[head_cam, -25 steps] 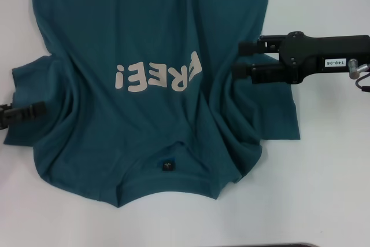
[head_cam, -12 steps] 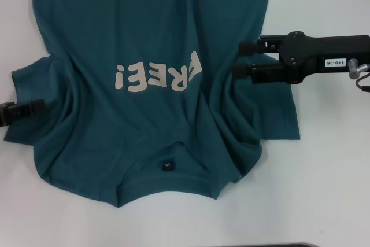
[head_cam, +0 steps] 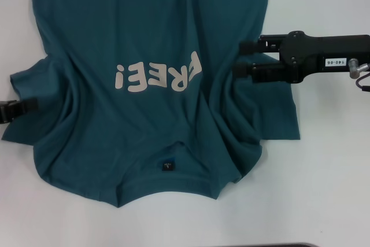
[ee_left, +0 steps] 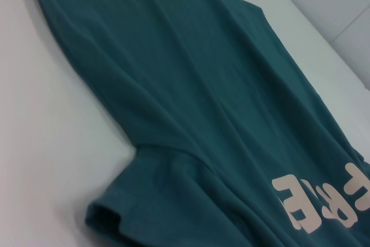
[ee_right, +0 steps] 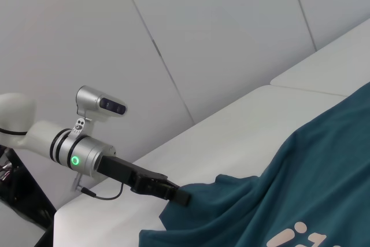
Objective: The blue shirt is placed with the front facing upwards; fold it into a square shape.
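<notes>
The blue shirt (head_cam: 156, 73) lay face up on the white desk (head_cam: 324, 189), collar nearest the robot, its far end cut off at the picture's edge. The left claw (head_cam: 26, 107) pinched the left sleeve edge, mostly out of view. The right claw (head_cam: 245, 59) was spread apart over the right sleeve.

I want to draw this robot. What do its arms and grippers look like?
The right gripper is black and boxy, with ridged black fingers, a white label and a silver plug with a cable. The left gripper is black too, on a silver-white arm with a glowing green ring and a small silver camera.
</notes>
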{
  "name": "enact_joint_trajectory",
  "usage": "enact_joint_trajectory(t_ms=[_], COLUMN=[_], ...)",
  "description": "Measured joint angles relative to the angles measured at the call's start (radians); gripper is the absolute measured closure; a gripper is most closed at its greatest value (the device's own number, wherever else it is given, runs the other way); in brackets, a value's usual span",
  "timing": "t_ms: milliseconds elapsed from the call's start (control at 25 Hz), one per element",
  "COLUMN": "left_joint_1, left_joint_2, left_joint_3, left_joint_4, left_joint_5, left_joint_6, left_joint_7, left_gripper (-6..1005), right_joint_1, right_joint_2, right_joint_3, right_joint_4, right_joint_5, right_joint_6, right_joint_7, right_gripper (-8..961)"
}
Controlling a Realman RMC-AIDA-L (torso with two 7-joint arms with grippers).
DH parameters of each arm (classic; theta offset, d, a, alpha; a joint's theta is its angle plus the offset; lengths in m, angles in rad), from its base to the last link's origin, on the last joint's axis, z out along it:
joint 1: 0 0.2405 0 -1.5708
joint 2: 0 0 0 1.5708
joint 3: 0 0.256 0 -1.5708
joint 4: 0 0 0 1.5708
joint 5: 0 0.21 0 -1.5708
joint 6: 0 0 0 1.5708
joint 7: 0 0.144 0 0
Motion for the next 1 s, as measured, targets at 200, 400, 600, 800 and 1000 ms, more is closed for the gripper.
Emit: enact_joint_trajectory(t_ms=[200, 400, 600, 800, 1000], left_joint_1=[-0.003, -0.001, 0.005, 0.003, -0.001], left_joint_2=[0.009, 0.024, 0.047, 0.078, 0.110], left_joint_3=[-0.003, -0.004, -0.004, -0.004, -0.008], left_joint_4=[-0.003, -0.037, -0.076, -0.080, -0.081], left_joint_5=[0.000, 0.001, 0.011, 0.013, 0.013], left_joint_6=[-0.002, -0.003, -0.001, 0.002, 0.004], left_joint_7=[-0.008, -0.034, -0.059, -0.068, -0.080], left_gripper=[913, 995, 995, 994, 994], right_joint_1=[0.000, 0.001, 0.004, 0.006, 0.014], right_joint_2=[0.000, 0.001, 0.004, 0.005, 0.005], right_joint_3=[0.001, 0.011, 0.021, 0.015, 0.014], right_joint_4=[0.000, 0.013, 0.032, 0.056, 0.077], right_joint_5=[0.000, 0.000, 0.010, 0.037, 0.040], right_joint_6=[0.010, 0.023, 0.025, 0.043, 0.060], right_joint_7=[0.000, 0.000, 0.000, -0.004, -0.010], right_gripper=[193, 193, 193, 193, 193])
